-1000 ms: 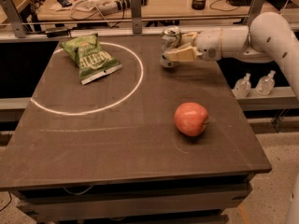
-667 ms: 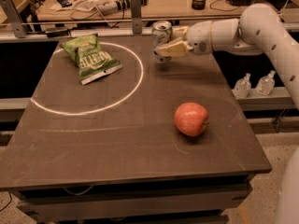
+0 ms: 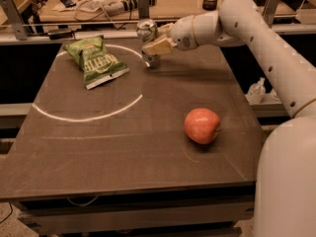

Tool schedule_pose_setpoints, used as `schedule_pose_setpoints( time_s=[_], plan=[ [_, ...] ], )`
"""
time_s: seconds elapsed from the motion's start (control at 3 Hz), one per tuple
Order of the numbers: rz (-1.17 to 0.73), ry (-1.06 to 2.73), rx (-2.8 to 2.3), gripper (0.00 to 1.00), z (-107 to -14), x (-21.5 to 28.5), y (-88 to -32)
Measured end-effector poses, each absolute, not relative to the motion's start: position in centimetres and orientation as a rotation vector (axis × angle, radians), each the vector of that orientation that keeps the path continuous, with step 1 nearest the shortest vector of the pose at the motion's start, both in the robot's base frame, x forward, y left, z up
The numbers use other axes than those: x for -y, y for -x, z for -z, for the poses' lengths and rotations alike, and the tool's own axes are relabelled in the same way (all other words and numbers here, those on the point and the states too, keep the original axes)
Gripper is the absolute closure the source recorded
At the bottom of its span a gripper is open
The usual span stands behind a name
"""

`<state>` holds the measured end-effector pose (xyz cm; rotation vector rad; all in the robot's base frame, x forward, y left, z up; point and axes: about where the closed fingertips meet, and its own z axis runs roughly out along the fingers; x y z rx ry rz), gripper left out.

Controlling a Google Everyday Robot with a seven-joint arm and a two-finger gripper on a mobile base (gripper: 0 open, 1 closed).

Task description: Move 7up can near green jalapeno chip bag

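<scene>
gripper (image 3: pixel 155 47) clasps 7up can (image 3: pixel 146 30) right of green jalapeno chip bag (image 3: pixel 97 61)

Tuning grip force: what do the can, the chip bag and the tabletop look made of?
7up can: thin metal, shiny top rim. The green jalapeno chip bag: crinkled glossy plastic film, probably. The table: hard matte dark board, maybe laminate. The gripper holds the can near the table's far side, right of the bag.
</scene>
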<state>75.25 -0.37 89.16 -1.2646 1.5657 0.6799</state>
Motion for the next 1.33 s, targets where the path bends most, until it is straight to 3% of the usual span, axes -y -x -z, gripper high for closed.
schedule_pose_setpoints(
  time_s=[0.67,1.33],
  plan=[
    [-0.744,1.261,-1.547,1.0,-88.3,-5.4,-77.2],
    [-0.792,1.24,-1.548,1.0,-86.7,-6.9,-77.2]
  ],
)
